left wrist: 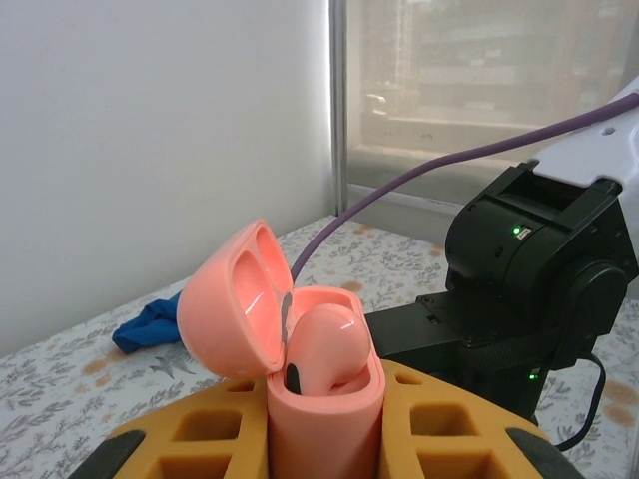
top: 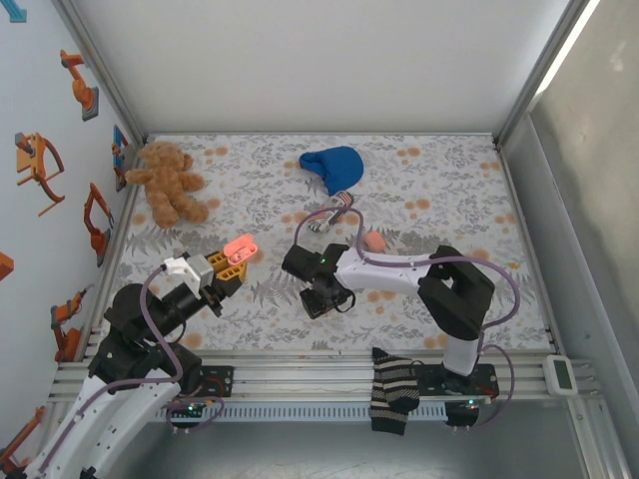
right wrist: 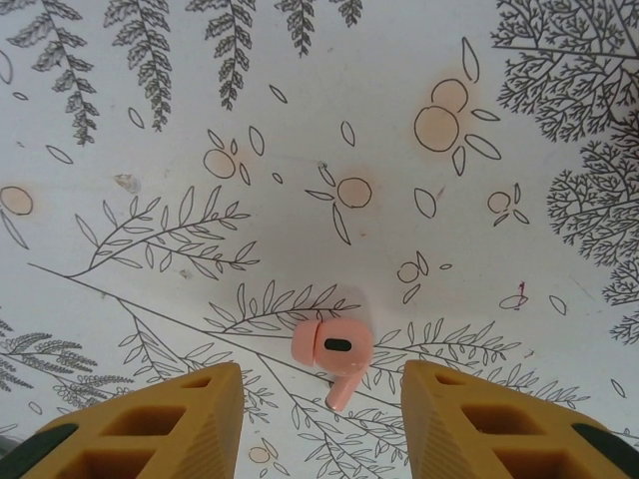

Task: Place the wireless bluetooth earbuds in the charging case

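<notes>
1. A brown teddy bear (top: 170, 183) lies at the far left of the floral-print counter (top: 408, 319), near the back wall.
2. The left gripper (top: 232, 261) is clamped tight on a salmon-pink charging case (left wrist: 324, 411). It holds the case upright above the counter, with its orange fingers (left wrist: 205, 439) pressed on either side of the case body.
3. The case stands open, its hinged lid (left wrist: 238, 297) thrown back to the left in the left wrist view. One seated earbud (left wrist: 327, 344) rests in the well nearer the left wrist camera. The well behind it is partly hidden, and its contents cannot be told.
4. A crumpled blue cloth (top: 332, 166) lies at the back centre of the counter.
5. The right gripper (top: 324, 296) points down at the counter just right of the held case, its jaws partly spread and gripping nothing.
6. A loose earbud (right wrist: 332, 348) lies on its side on the print, stem toward the camera. It sits in the gap between the right gripper's orange fingers (right wrist: 175, 424) and touches neither.
7. A small pink object (top: 374, 240) sits on the counter just behind the right arm, too small to identify.
8. A striped sock (top: 393, 391) hangs over the near rail beside the right arm's base.
</notes>
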Motion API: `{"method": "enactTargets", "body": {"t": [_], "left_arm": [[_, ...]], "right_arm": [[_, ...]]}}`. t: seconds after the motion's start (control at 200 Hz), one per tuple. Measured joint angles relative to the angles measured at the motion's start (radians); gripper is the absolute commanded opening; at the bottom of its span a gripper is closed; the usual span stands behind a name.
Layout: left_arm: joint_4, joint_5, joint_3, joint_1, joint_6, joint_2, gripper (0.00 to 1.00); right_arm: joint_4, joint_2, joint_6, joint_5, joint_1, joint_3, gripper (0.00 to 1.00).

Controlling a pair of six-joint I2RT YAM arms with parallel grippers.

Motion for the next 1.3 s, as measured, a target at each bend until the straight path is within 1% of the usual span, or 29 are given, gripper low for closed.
{"method": "enactTargets", "body": {"t": [0.23,0.411,0.726,1.302], "left_arm": [[0.000,0.000,0.000,0.000,0.000,0.000,0.00],[0.000,0.000,0.000,0.000,0.000,0.000,0.00],[0.000,0.000,0.000,0.000,0.001,0.000,0.00],[0.000,0.000,0.000,0.000,0.003,0.000,0.00]], "right_arm": [[0.004,0.019,0.002,0.000,-0.002,0.000,0.43],[0.028,0.028,0.002,-0.001,-0.005,0.000,0.39],[0.035,0.051,0.002,-0.001,-0.008,-0.002,0.38],[0.042,0.055,0.002,-0.008,-0.010,-0.010,0.29]]}}
